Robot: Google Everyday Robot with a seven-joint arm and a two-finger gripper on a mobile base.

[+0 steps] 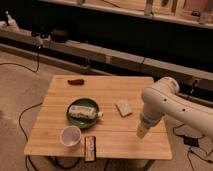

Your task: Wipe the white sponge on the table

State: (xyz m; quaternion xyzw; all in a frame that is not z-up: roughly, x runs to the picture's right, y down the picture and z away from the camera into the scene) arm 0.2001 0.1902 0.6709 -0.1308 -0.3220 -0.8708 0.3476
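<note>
Open gripper (142,131) over the light-wood plank counter (115,87)
It's empty, hanging just right of the small flat off-white sponge (123,108), not touching it.

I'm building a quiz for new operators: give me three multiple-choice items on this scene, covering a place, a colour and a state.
1. Where is the pincer? A) above the table, right of the white sponge; B) under the table; C) left of the table.
2. Colour of the plate? A) red; B) green; C) blue.
3. The white sponge is: A) gripped; B) on the plate; C) lying flat on the table.
Answers: 1 A, it points down near the right edge; 2 B, green rim around the bottle; 3 C, apart from the pincer.
</note>
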